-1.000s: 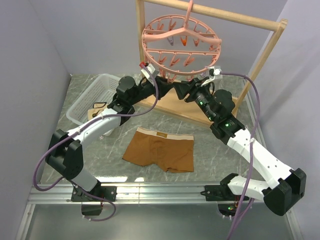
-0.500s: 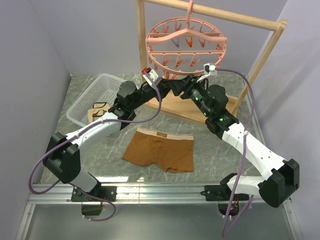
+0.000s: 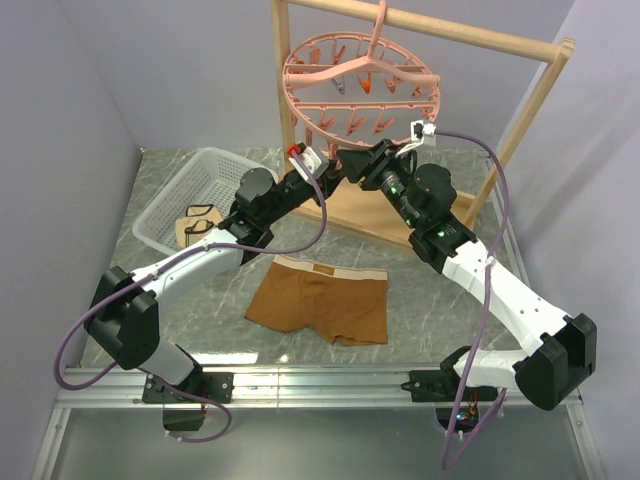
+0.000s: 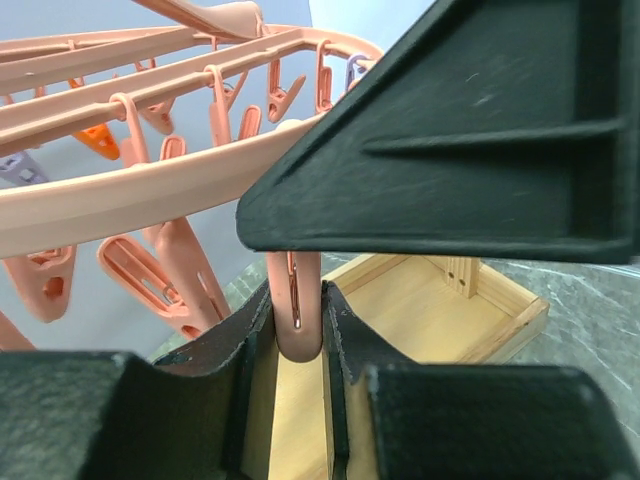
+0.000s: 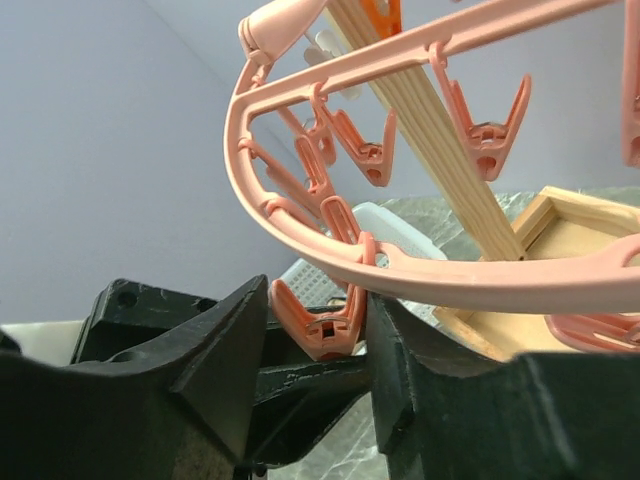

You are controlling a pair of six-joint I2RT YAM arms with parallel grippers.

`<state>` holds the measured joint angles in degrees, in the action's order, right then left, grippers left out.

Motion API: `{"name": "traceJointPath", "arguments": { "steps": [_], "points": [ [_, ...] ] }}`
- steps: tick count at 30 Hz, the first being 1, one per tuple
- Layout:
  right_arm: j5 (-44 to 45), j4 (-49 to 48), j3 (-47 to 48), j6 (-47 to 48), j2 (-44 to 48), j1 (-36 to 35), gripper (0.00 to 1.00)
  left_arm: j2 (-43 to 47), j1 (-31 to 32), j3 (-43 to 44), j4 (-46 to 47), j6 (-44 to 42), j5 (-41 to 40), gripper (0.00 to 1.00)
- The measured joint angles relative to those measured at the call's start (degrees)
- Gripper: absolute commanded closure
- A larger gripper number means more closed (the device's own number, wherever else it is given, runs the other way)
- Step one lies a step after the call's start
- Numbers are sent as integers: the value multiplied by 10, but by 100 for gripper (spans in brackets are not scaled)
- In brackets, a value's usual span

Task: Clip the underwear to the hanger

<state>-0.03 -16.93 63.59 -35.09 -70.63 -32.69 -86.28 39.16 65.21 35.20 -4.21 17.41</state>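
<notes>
Both arms are meeting at the near rim of the hanger (image 3: 360,70) while the underwear (image 3: 320,305) is lying flat on the table (image 3: 200,300), between the arm bases, unmoved.

Compared with a second ago, the right arm is reaching further left and its wrist is sitting higher and closer to the left one. The left end effector (image 4: 297,322) is pinching a clip (image 4: 295,290) in nearly closed jaws. The right end effector (image 5: 318,335), about half open, is pressing both sides of a hanging clip; whether it is the same one is unclear. Its black body is blocking much of the left wrist view. A wooden rack (image 3: 470,35) is carrying the hanger. A white basket (image 3: 170,205) is holding a beige garment (image 3: 195,222).
</notes>
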Motion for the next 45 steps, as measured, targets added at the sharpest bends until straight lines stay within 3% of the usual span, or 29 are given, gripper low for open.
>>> {"name": "traceJointPath", "arguments": {
  "steps": [2, 6, 8, 9, 12, 16, 24, 30, 37, 45],
  "points": [
    [2, 0, 3, -3, -7, 0, 55, 0, 0, 0, 1, -4, -1, 100],
    [8, 2, 3, -10, -11, 1, 77, 0, 0, 0, -5, -10, -4, 100],
    [10, 3, 3, -13, -11, 2, 85, 0, 0, 0, -7, -11, -7, 88],
    [12, 3, 3, -14, -11, 2, 92, 1, 0, 0, -8, -10, -8, 76],
    [11, 6, 4, -14, -11, 3, 100, 5, 1, 0, -19, -11, -7, 62],
    [10, 6, 7, -14, -12, 7, 100, 26, -3, -4, -80, -3, 10, 47],
    [10, 7, 7, -5, -12, 10, 100, 181, -98, -56, -267, 75, 49, 45],
    [1, 6, 7, 5, -12, 11, 100, 272, -96, -144, -383, 145, 24, 44],
    [-2, 6, 7, 11, -12, 12, 100, 191, -96, -189, -505, 227, -59, 37],
    [-2, 6, 7, 15, -12, 15, 100, 52, -96, -169, -534, 272, -115, 30]
  ]
}}
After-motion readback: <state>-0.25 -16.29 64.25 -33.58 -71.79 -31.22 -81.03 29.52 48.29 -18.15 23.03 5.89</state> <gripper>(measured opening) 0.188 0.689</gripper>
